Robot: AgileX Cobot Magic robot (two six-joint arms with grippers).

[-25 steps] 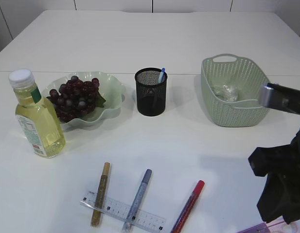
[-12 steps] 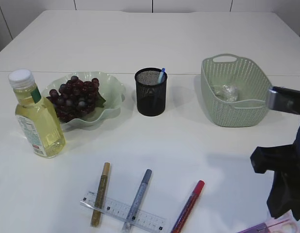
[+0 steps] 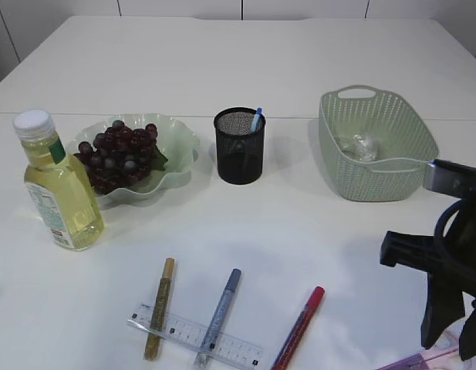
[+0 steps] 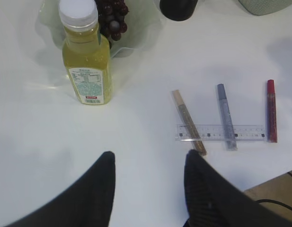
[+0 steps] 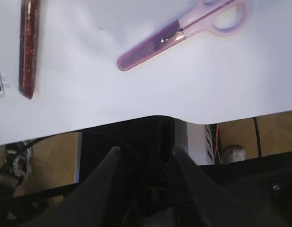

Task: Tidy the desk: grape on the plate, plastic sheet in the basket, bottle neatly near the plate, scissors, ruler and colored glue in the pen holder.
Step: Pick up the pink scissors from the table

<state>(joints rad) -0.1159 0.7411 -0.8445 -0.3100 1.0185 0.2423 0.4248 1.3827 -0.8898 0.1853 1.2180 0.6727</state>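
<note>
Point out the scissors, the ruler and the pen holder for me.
scissors (image 5: 176, 34): right wrist view, on the pivot where blade cover meets handles.
ruler (image 3: 193, 336): exterior view, on the clear strip between the gold and silver glue pens.
pen holder (image 3: 239, 150): exterior view, on the front mesh wall.

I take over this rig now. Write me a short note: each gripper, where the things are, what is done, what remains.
Left gripper: open, empty, above the table.
Right gripper: open, empty, near the pink scissors.
Done: purple grapes on green plate, clear plastic sheet in green basket, yellow bottle beside plate.
Left: scissors, transparent ruler, gold, silver and red glue pens into black mesh pen holder.
</note>
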